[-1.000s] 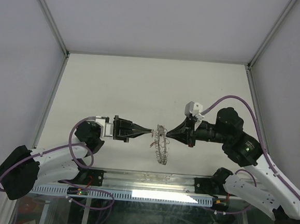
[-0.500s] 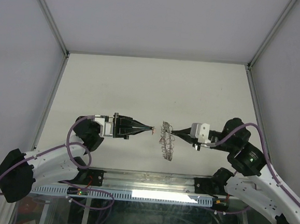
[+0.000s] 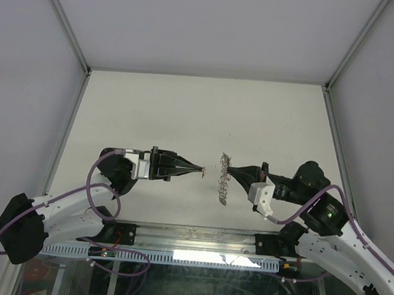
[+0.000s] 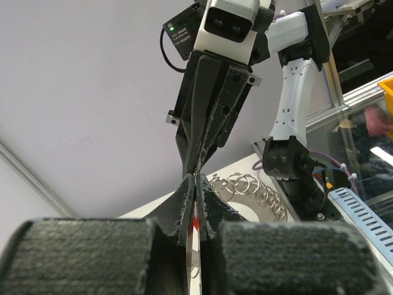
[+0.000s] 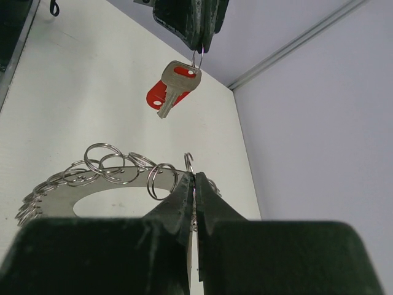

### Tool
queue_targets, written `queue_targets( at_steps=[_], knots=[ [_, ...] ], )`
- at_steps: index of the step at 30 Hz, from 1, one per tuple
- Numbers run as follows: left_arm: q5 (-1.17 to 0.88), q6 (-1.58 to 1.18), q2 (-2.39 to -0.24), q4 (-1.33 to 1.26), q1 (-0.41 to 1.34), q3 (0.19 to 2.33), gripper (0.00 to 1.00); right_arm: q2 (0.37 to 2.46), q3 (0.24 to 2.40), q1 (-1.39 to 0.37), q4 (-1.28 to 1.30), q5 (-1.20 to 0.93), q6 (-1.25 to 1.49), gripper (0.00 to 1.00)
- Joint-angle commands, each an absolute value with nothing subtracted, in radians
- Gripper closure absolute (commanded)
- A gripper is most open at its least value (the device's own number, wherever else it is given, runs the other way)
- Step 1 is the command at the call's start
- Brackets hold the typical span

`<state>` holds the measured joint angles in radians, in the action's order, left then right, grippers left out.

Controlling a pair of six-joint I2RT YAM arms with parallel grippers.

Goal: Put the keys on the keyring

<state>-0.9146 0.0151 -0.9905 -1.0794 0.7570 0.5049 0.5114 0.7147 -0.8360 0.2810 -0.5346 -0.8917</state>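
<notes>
**Two arms meeting tip to tip above the white desk [image 3: 186, 106].** The left hand [image 3: 200, 170] has its fingers pressed together. They pinch the small wire loop [image 5: 196, 59] from which the silver key [image 5: 174, 88] and its red tag [image 5: 156, 95] dangle in the air. The right hand [image 3: 228, 168], likewise pressed together, pinches the rim of the keyring [image 3: 224, 185]. The keyring is a flat silver band strung with many small split rings [image 5: 110, 163]. Seen from overhead, it hangs edge-on from the fingertips. Key and keyring are near each other but apart. The key hangs just to the left of the keyring's gripped end, between the two hands.
</notes>
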Motion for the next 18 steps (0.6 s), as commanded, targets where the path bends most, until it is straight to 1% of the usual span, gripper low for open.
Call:
queue_targets(
  at_steps=[1, 10, 18],
  knots=[
    [-0.979, 0.025, -1.007, -1.097, 0.742, 0.553, 1.00, 0.541, 0.763, -0.857, 0.200, -0.546, -0.967, 1.00],
    [-1.064, 0.051, -1.029, -1.037, 0.742, 0.600, 1.00, 0.627, 0.862, -0.912, 0.288, -0.620, -0.953, 1.00],
    [-1.102, 0.122, -1.019, -0.907, 0.742, 0.632, 1.00, 0.670, 0.925, -0.956, 0.336, -0.666, -0.939, 1.00]
  ],
)
